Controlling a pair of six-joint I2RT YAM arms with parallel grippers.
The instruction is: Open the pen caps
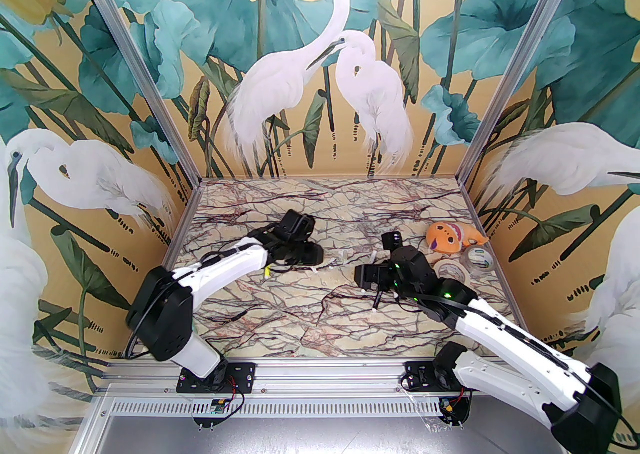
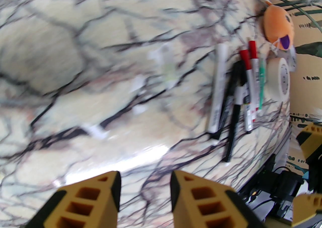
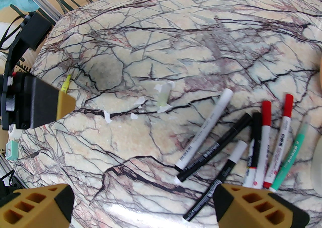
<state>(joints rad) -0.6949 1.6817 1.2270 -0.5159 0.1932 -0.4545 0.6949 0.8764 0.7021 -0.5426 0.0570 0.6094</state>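
Observation:
Several capped pens lie side by side on the marble table [image 3: 151, 46]. Two have red caps [image 3: 266, 112] [image 2: 244, 58], one a black cap [image 3: 256, 119], and a white pen [image 3: 201, 134] has a white cap [image 3: 225, 95]; a green pen [image 3: 291, 156] lies at the right of the group. My right gripper [image 3: 143, 204] [image 1: 370, 276] hovers open just near of them, with nothing between its fingers. My left gripper [image 2: 145, 191] [image 1: 306, 254] is open and empty over bare marble, left of the pens. A yellow pen [image 3: 66, 86] [image 1: 267, 272] lies beside it.
A pale translucent piece [image 3: 163, 96] and white scraps [image 3: 108, 117] lie mid-table. An orange plush toy [image 1: 447, 237] and two tape rolls [image 1: 452, 269] [image 1: 477, 257] sit at the right edge, close behind the pens. Walls enclose the table on three sides.

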